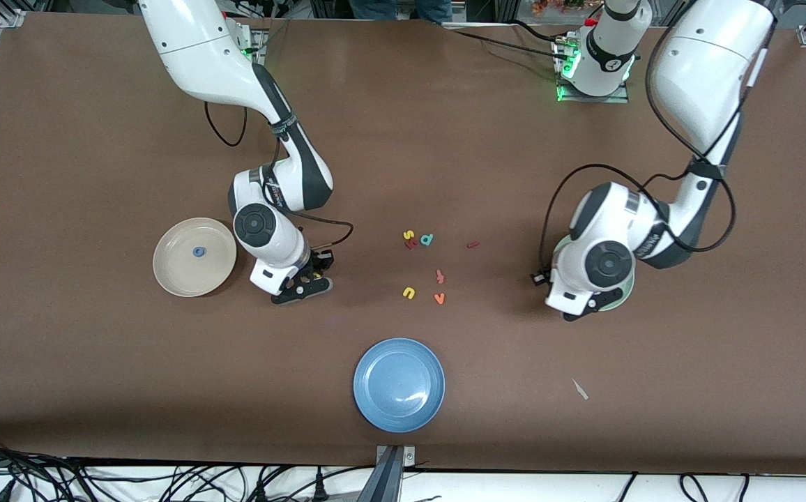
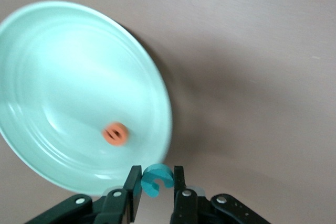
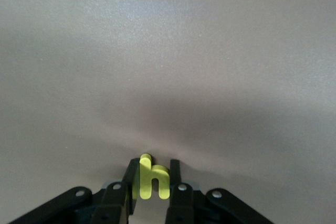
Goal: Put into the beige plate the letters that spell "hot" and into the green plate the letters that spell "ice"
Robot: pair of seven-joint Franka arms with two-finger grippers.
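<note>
Beige plate (image 1: pixel 194 256): round, cream; blue foam ring o (image 1: pixel 199 252) in.
Green plate (image 2: pixel 79 98): mint, round; orange foam e (image 2: pixel 115 133) in.
Left gripper (image 2: pixel 157 190): over that plate's rim, pinching teal foam c (image 2: pixel 156 179).
Right gripper (image 3: pixel 152 184): low beside the beige plate, pinching yellow foam h (image 3: pixel 151 181).
Left: orange t (image 1: pixel 439 277), dark red i (image 1: pixel 473 245), mid-table.

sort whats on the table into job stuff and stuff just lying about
Job:
- beige plate with blue o
- green plate with orange e
- teal c, in left gripper
- yellow h, in right gripper

Lying about:
- blue plate
- yellow u, yellow s
- teal d
- orange v

Blue o (image 1: pixel 199 252) in beige plate (image 1: pixel 173 275), orange e (image 2: pixel 115 133) in green plate (image 2: pixel 63 87)
</note>
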